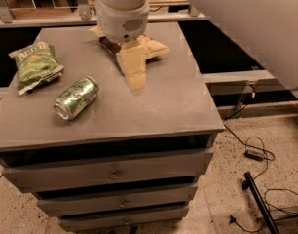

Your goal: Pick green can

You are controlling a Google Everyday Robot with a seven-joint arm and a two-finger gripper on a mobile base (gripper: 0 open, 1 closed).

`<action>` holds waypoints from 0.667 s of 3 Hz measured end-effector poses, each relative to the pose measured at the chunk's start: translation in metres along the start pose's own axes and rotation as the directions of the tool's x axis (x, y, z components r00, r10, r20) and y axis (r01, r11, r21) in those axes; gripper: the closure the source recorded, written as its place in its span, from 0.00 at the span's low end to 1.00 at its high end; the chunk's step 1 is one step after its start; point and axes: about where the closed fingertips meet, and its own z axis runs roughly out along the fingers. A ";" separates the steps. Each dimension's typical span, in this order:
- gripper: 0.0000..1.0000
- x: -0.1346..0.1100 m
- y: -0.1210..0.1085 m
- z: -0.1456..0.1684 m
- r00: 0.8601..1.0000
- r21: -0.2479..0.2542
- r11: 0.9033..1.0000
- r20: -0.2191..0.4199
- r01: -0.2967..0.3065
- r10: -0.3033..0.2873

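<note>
The gripper (pixel 136 82) hangs over the table (pixel 178 101), to the right of the lying green can (pixel 76 98) and apart from it. I cannot tell whether it is wide or closed.

Nothing can be read: the flat crinkled green chip bag (pixel 36 66) and the shiny green metal can (pixel 77 98) lying beside it carry white print that cannot be made out; the cream gripper (pixel 136 82) hangs over the middle of the grey tabletop (pixel 178 106)
</note>
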 end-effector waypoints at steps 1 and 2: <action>0.00 -0.064 -0.010 0.045 0.984 -0.057 0.984 0.069 0.170 -0.166; 0.00 -0.099 -0.014 0.075 0.963 -0.086 0.962 0.108 0.258 -0.248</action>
